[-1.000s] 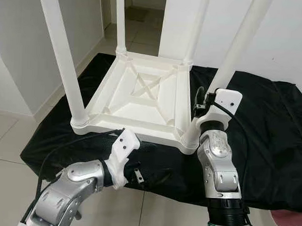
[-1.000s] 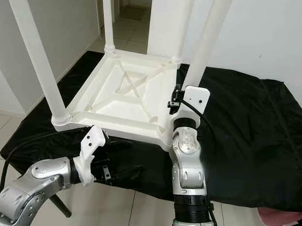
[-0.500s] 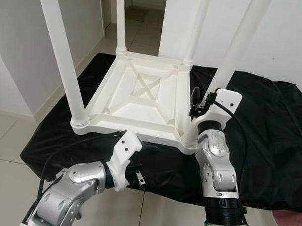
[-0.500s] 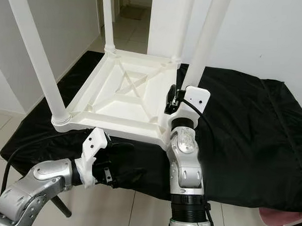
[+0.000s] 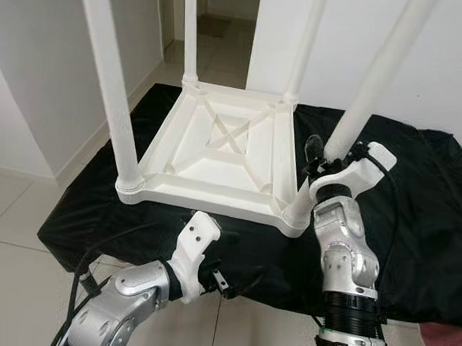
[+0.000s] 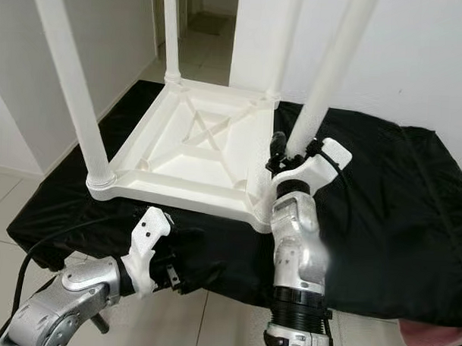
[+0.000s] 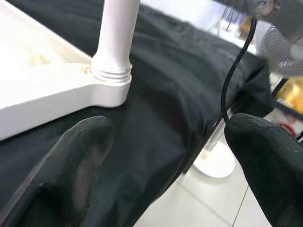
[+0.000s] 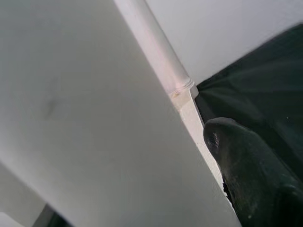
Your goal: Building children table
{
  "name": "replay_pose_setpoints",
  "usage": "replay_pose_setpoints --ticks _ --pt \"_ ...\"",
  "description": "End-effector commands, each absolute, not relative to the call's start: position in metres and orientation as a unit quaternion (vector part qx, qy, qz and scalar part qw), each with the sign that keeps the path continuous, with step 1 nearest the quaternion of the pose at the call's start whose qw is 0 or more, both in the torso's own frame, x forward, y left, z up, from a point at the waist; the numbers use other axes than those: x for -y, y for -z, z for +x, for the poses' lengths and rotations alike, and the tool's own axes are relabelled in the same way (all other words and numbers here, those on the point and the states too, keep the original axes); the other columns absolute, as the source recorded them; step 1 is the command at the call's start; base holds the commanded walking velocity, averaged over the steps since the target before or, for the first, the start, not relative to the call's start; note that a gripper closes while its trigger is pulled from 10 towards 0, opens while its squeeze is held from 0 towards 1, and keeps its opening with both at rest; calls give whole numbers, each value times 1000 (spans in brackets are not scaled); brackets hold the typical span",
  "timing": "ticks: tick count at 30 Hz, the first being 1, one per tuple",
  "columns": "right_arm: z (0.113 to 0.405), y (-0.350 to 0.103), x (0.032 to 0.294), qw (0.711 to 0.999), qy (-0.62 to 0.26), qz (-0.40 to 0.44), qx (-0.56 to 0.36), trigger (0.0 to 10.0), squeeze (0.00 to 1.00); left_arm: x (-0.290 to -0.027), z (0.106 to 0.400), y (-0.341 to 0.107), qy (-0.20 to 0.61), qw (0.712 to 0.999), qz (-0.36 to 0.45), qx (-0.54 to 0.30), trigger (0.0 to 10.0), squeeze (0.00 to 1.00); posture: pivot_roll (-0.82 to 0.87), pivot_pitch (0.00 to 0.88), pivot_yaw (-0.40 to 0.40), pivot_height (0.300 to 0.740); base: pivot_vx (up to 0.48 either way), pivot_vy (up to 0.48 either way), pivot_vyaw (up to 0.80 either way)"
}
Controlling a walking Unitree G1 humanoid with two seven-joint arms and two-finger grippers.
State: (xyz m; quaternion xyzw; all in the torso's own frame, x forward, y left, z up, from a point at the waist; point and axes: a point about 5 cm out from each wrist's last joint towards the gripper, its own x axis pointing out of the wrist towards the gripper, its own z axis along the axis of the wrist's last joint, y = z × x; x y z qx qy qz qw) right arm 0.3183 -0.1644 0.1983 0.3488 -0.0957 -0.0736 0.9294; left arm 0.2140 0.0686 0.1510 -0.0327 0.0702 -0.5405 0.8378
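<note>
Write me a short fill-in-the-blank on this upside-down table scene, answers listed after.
1. The white table lies upside down on a ____ cloth.
2. The table has ____ legs pointing up.
3. The right gripper is at the table leg nearest the robot's ____ side.
4. The left gripper is ____, its fingers spread over the cloth.

Missing words: black; four; right; open

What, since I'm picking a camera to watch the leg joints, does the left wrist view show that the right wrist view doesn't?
Left wrist view: the left end effector open above the black cloth and a fan. Right wrist view: a table leg very close up, and a white wall. Shared: the white table, a leg collar seated in its corner, and black cloth.
</note>
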Motion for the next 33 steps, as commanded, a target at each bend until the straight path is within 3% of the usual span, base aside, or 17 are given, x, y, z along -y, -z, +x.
replay_pose_setpoints --ticks 1,5,7,8,9,10,11,12,14,23,24,25,26,30,31,32,33 --pt "322 -172 164 867 84 488 51 10000 0 -67 217 -151 533 843 -29 -66 10000 0 12 23 -22 740 0 0 0" --pt "319 -156 174 846 72 527 43 10000 0 -64 219 -151 530 846 -31 -61 10000 0 10 25 -21 740 0 0 0" --pt "317 -144 178 829 75 553 33 10000 0 -63 219 -151 529 846 -32 -59 10000 0 10 25 -21 740 0 0 0" --pt "314 -129 183 806 86 585 20 10000 0 -61 219 -151 528 846 -35 -59 10000 0 10 25 -21 740 0 0 0" --pt "314 -129 183 806 86 585 20 10000 0 -61 219 -151 528 846 -35 -59 10000 0 10 25 -21 740 0 0 0" --pt "311 -114 187 784 93 614 11 10000 0 -60 219 -151 528 846 -38 -58 10000 0 7 28 -27 740 0 0 0" --pt "311 -114 187 784 93 614 11 10000 0 -60 219 -151 528 846 -38 -58 10000 0 7 28 -27 740 0 0 0" --pt "302 -79 194 728 120 674 -13 10000 0 -58 219 -151 528 846 -43 -58 10000 0 6 28 -28 740 0 0 0" --pt "298 -67 196 717 130 684 -22 10000 0 -58 219 -151 528 846 -44 -58 10000 0 6 28 -28 740 0 0 0" --pt "299 -62 189 747 96 657 -36 10000 0 -56 220 -151 528 846 -46 -56 10000 0 8 29 -24 740 0 0 0" --pt "300 -70 186 758 77 647 -26 10000 796 -56 220 -151 528 846 -46 -56 10000 0 3 30 -22 740 0 0 0" --pt "300 -70 186 758 77 647 -26 10000 796 -56 220 -151 528 846 -46 -56 10000 0 3 30 -22 740 0 0 0" --pt "298 -79 186 768 63 638 -10 10000 1000 -55 220 -151 529 846 -47 -56 10000 0 1 34 -23 740 0 0 0" --pt "290 -86 186 772 46 635 5 10000 1000 -55 220 -152 529 845 -48 -55 10000 0 1 37 -27 740 0 0 0" --pt "277 -92 188 775 34 631 19 10000 286 -54 219 -152 528 846 -50 -55 10000 0 -4 46 -25 740 0 0 0" --pt "277 -92 188 775 34 631 19 10000 286 -54 219 -152 528 846 -50 -55 10000 0 -4 46 -25 740 0 0 0" --pt "260 -92 192 774 23 632 26 10000 0 -54 219 -152 528 846 -52 -55 10000 0 -7 49 -24 740 0 0 0"
